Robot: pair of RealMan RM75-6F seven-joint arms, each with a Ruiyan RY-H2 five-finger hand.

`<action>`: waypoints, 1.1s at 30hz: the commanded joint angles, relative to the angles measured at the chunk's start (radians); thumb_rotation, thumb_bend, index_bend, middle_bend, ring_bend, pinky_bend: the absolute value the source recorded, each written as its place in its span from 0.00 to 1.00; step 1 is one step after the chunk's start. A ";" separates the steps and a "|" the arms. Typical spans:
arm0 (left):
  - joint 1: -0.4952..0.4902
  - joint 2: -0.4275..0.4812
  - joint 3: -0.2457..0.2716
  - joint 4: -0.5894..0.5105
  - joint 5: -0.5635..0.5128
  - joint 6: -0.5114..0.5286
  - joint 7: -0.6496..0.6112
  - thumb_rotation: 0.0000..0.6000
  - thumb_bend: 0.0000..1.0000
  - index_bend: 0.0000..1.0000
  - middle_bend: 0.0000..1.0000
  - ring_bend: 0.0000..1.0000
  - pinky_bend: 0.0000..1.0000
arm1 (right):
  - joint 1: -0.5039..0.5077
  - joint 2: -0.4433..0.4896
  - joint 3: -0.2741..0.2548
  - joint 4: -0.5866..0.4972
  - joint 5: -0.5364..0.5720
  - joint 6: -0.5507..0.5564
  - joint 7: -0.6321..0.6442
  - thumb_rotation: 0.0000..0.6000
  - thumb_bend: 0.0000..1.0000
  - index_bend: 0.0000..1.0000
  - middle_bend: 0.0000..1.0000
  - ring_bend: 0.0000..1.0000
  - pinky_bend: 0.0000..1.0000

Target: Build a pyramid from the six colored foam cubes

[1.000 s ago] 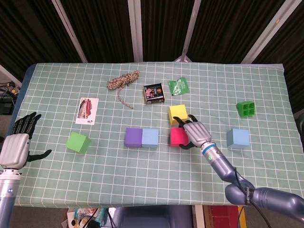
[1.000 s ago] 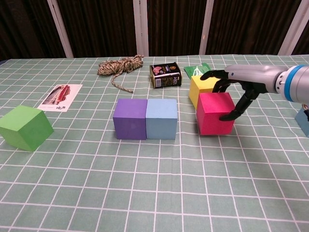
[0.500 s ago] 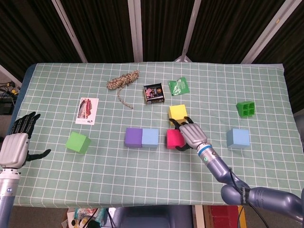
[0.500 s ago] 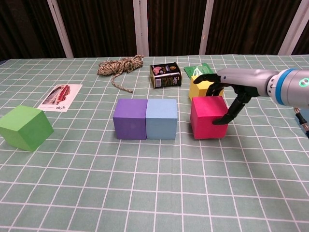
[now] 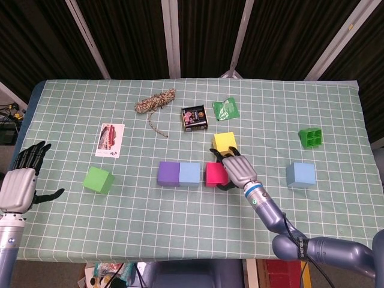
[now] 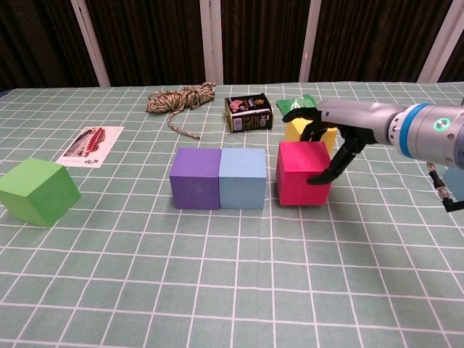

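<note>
The right hand (image 6: pixel 330 141) is draped over the pink cube (image 6: pixel 302 172), fingers curled down its right side and over its top, gripping it on the worktop (image 6: pixel 217 290) and bringing it in from the right. The reason looks plain: the purple cube (image 6: pixel 195 177) and the light blue cube (image 6: pixel 243 177) sit touching side by side, and the pink one is wanted as the third in that bottom row. A narrow gap remains between pink and light blue.

Against the pictures of a second ago, the pink cube has slid left, from well apart to just beside the light blue one, and the arm has followed it across. The yellow cube (image 5: pixel 225 141) stays put just behind the pink, still partly hidden.

The green cube (image 5: pixel 98 179) waits far left and another blue cube (image 5: pixel 300 174) far right, both untouched. The left hand (image 5: pixel 19 183) hangs at the worktop's left edge, fingers spread, holding nothing, unchanged.
</note>
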 commanded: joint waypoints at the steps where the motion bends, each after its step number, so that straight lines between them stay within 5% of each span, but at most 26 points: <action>1: 0.000 0.000 0.000 0.001 -0.001 -0.002 -0.001 1.00 0.10 0.00 0.02 0.00 0.00 | 0.005 -0.007 -0.001 0.003 0.009 0.004 -0.008 1.00 0.27 0.00 0.39 0.27 0.00; 33: 0.000 0.005 -0.008 0.015 -0.015 -0.021 -0.026 1.00 0.10 0.00 0.02 0.00 0.00 | 0.047 -0.077 -0.001 0.029 0.092 0.042 -0.075 1.00 0.27 0.00 0.39 0.27 0.00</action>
